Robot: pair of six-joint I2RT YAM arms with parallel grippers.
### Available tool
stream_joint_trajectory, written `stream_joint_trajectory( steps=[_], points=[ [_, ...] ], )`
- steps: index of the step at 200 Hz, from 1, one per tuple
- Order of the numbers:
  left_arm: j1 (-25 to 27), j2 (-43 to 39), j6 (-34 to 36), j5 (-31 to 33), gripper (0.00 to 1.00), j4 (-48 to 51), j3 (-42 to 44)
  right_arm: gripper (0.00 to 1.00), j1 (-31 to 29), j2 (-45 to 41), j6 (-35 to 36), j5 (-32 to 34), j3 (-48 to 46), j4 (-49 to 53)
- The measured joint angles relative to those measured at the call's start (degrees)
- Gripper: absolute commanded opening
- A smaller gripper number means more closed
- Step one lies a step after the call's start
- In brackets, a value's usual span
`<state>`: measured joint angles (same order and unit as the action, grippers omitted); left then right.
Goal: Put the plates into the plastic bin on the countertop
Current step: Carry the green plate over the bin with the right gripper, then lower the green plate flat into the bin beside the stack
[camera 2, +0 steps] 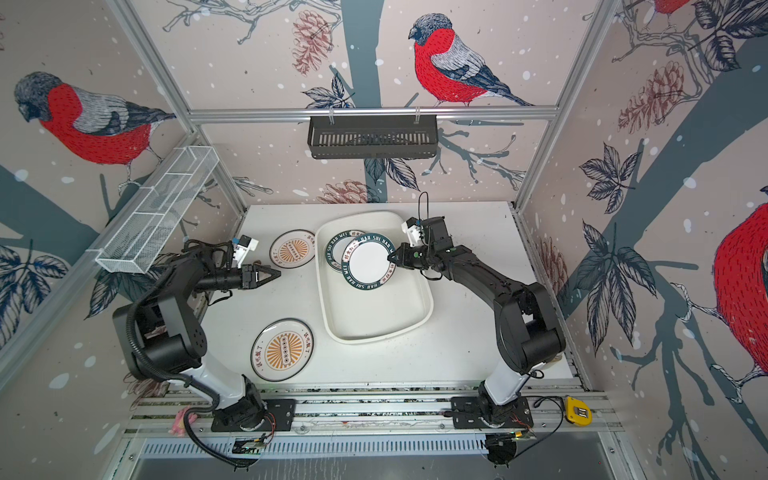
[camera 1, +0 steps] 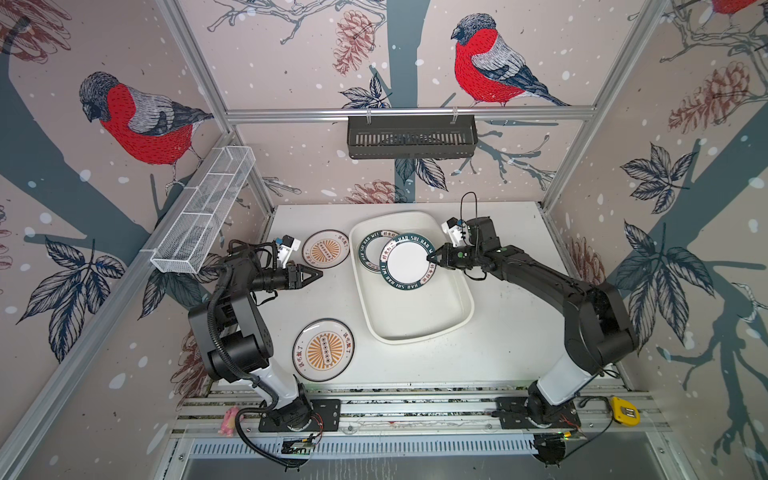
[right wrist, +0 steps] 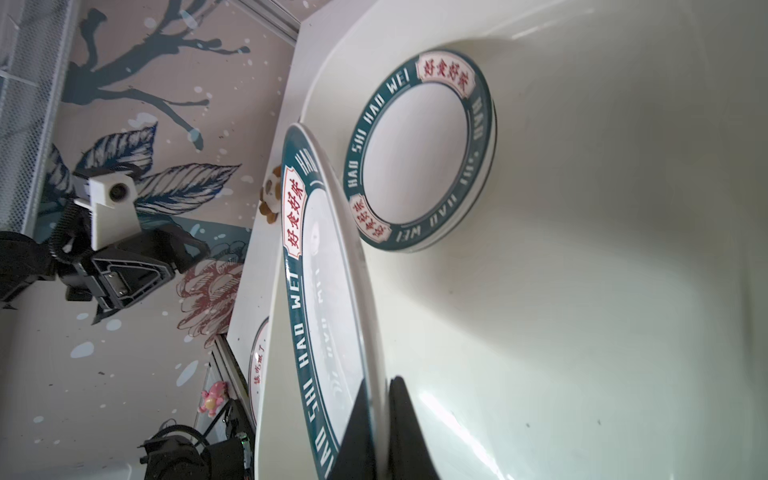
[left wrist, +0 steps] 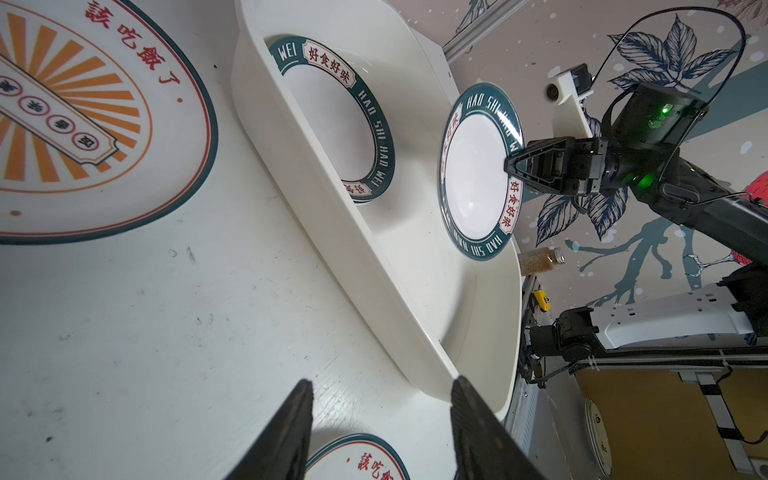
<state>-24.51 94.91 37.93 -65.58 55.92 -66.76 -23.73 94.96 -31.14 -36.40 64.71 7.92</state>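
Green-rim plate (camera 1: 409,259) edge btwn R fingers (right wrist: 405,432)

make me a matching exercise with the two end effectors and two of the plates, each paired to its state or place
Things:
1. left end effector
2. right end effector
3. front sunburst plate
4. rear green-rimmed plate

States or places:
a. lying in the plastic bin
b. open, holding nothing
c. on the countertop, outside the bin
d. shut on the rim of the tilted green-rimmed plate

Pairs: 1-b, 2-d, 3-c, 4-a
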Motion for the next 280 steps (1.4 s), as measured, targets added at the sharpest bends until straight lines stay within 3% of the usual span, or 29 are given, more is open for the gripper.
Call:
stream_joint_trajectory(
  steps=[54, 124, 194, 280],
  points=[
    [0.0, -0.6, 1.6, 0.7, 0.54, 0.5, 0.0, 0.02, 0.1, -0.9, 3.3, 0.5, -4.3, 5.6],
    [0.0, -2.0, 4.3, 1.3, 0.54, 1.8, 0.7, 0.02, -2.8, 3.7, 6.1, 0.9, -3.1, 9.6],
    [0.0, -2.4, 5.7, 1.6, 0.56, 3.2, 0.7, 0.03, -5.6, 9.0, 7.3, -0.5, -0.5, 9.9],
    [0.0, -3.3, 7.0, 2.5, 0.63, 3.3, 1.0, 0.11, -5.9, 12.9, 7.1, -2.1, 0.3, 8.4]
  ],
)
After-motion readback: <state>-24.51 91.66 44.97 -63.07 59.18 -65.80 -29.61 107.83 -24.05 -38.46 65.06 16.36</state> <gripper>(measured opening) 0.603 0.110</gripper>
